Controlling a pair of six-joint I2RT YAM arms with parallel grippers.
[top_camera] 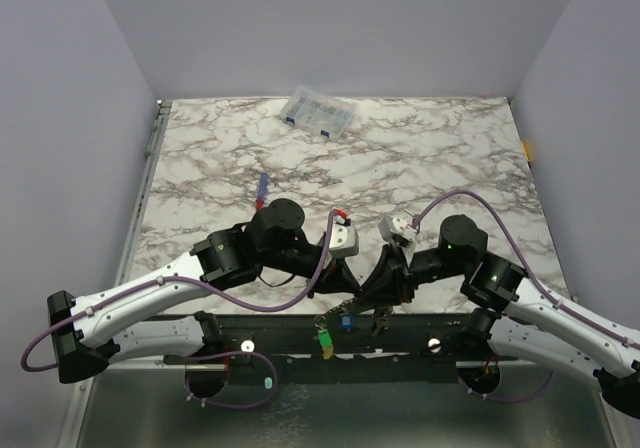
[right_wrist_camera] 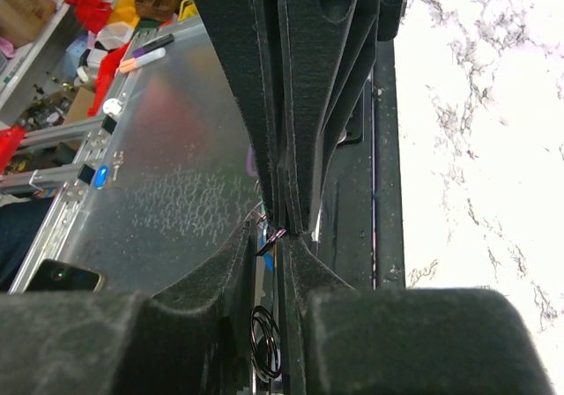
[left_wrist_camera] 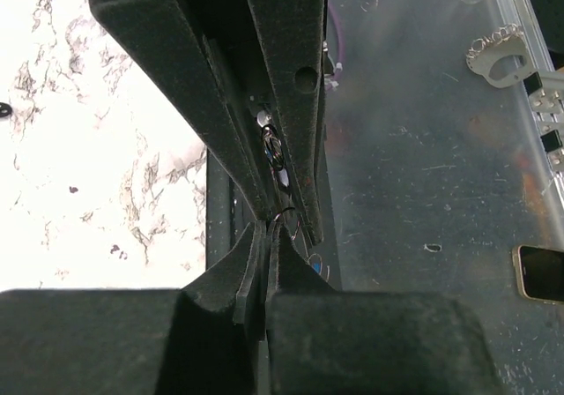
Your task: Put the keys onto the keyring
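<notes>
1. Top view: the left gripper (top_camera: 355,288) and the right gripper (top_camera: 381,285) meet tip to tip at the table's (top_camera: 420,158) near edge. The keys (top_camera: 345,320) dangle just beneath.
2. Left wrist: jaws clamped together on the keyring (left_wrist_camera: 282,221); only a thin wire arc shows.
3. Right wrist: jaws narrow; what they pinch is unreadable.

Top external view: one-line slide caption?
Over the near edge of the table, left gripper and right gripper meet, blue- and green-tagged keys dangling below.

The box (top_camera: 318,114) lies at the far edge of the table (top_camera: 450,158), the screwdriver (top_camera: 262,188) nearer, left of the middle. At the near edge the left gripper (top_camera: 355,288) meets the right gripper (top_camera: 380,286), the keys (top_camera: 345,320) hanging just below.
</notes>
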